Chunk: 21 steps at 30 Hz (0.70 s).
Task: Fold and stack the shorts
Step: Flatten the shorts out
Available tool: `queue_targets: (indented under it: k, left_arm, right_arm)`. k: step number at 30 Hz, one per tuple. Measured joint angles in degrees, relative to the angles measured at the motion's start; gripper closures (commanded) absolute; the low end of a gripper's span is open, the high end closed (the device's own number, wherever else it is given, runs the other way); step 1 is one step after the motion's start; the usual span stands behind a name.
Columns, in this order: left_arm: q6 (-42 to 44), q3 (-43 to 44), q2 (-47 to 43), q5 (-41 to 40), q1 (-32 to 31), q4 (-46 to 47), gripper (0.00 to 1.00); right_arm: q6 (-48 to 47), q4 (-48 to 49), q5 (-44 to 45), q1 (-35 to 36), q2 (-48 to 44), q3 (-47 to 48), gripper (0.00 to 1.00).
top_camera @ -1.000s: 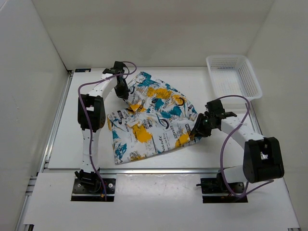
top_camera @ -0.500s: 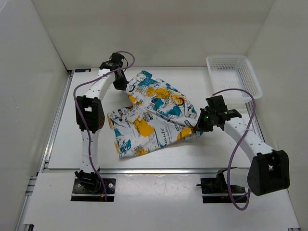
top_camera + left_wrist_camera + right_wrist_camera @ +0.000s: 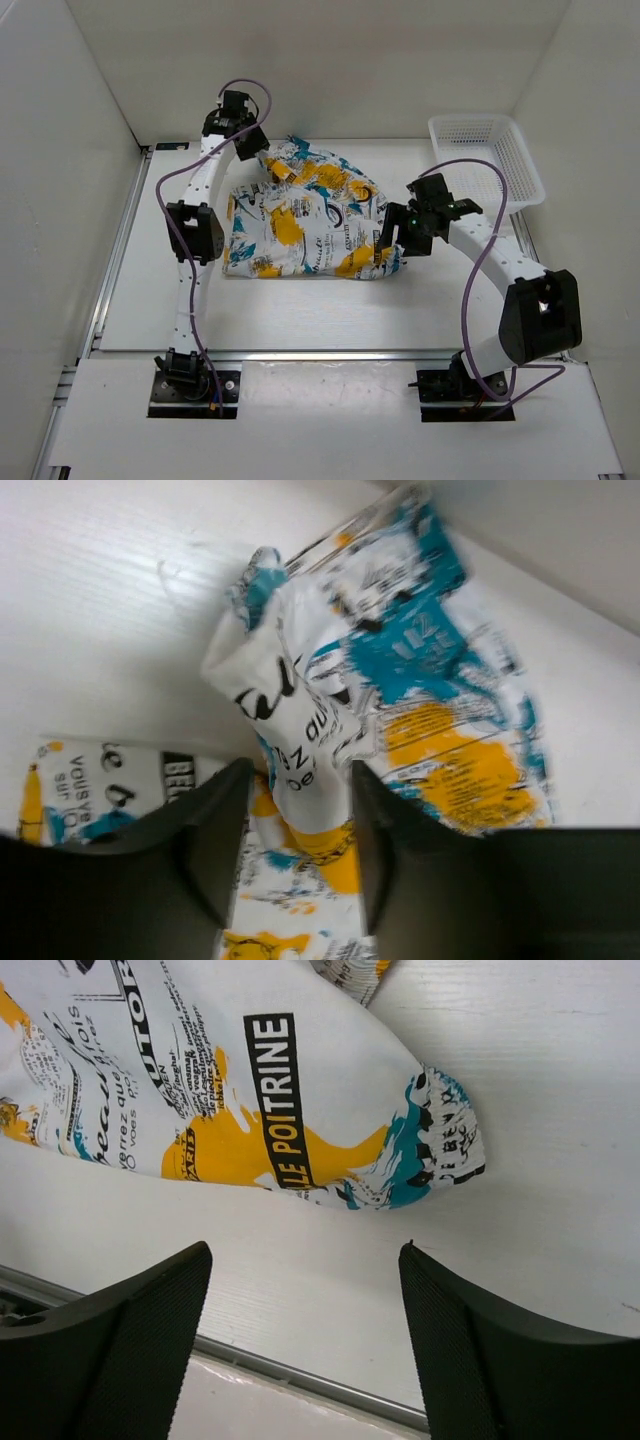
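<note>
The shorts point(image 3: 305, 220), white with yellow, teal and black print, lie folded over in a rumpled band across the middle of the table. My left gripper point(image 3: 255, 152) hovers at their far left corner. In the left wrist view that gripper point(image 3: 300, 770) is open, a raised fold of the shorts point(image 3: 300, 730) standing loosely between its dark fingers point(image 3: 385, 850). My right gripper point(image 3: 392, 240) sits at the shorts' right end. In the right wrist view it point(image 3: 305, 1250) is open wide over bare table, the rounded printed edge of the shorts point(image 3: 300, 1110) just beyond its fingertips.
A white mesh basket point(image 3: 528, 160) stands at the back right corner, close behind the right arm. White walls close in the table on the left, back and right. A metal rail point(image 3: 300, 1370) runs along the table's near edge.
The shorts' near half has been carried toward the back and laid over the rest. Both grippers, shut on fabric before, have moved back and opened, letting go.
</note>
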Motion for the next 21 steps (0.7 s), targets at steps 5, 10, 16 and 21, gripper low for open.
queue_targets:
  k: [5,10,16,21]
  left_arm:
    - [0.87,-9.2,-1.25,0.52,1.64,-0.52,0.18]
    - [2.05,-29.11,-15.43,-1.77,3.69,-0.85,0.59]
    - [2.03,-48.46,-34.56,-4.9,6.86,-0.39,0.9]
    - [2.01,-48.57,-30.86,-5.42,7.17,0.72,0.79]
  right_arm:
    - [-1.01,-0.63,1.44,0.28,0.04,1.33,0.17]
    - [-1.22,-1.01,2.23,0.28,-1.46,1.05,0.17]
    - [-1.22,-1.05,3.21,0.28,-5.05,-1.14,0.17]
    - [-1.22,-1.14,3.61,0.28,-5.31,-1.95,0.17]
